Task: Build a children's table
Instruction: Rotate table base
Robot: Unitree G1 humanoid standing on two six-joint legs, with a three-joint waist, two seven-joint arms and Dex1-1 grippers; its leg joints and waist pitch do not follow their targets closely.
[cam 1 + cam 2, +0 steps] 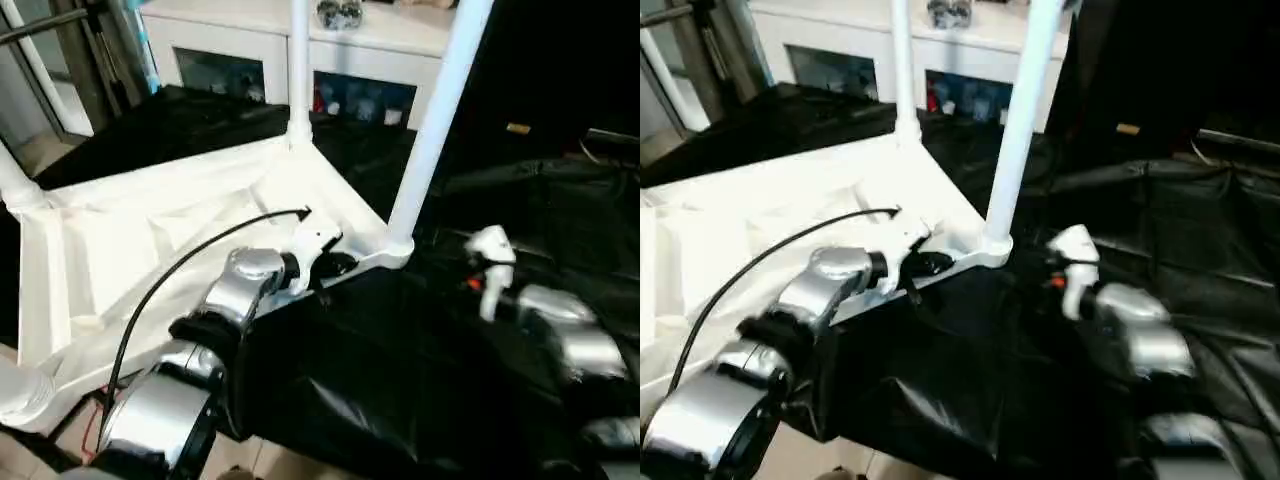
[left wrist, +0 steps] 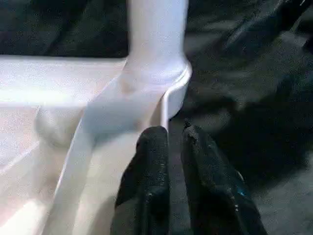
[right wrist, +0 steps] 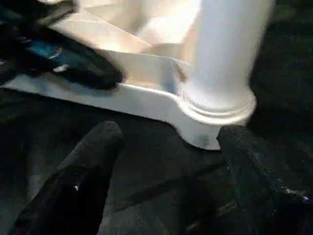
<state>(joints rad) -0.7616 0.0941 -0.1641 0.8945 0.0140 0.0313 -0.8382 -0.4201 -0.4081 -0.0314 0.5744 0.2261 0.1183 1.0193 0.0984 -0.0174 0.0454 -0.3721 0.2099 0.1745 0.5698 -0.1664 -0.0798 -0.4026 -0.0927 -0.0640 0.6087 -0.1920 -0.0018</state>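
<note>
The children's table (image 1: 150, 240) lies upside down on black cloth, ribbed underside up. White tube legs stand in its corner sockets. The nearest leg (image 1: 440, 110) rises from the socket (image 1: 398, 245) at the right corner, and another leg (image 1: 298, 70) stands behind it. My left gripper (image 2: 173, 134) is at the rim just beside that right socket, fingers almost together with the rim's edge running in between their tips. My right gripper (image 3: 168, 134) hangs open over the cloth, facing the same socket (image 3: 215, 112) from outside without touching it.
A white cabinet (image 1: 380, 40) with glass doors stands behind the table. Crumpled black cloth (image 1: 400, 380) covers the ground in front and to the right. A black cable (image 1: 170, 280) loops over my left forearm. Two more legs (image 1: 15, 180) stand at the left corners.
</note>
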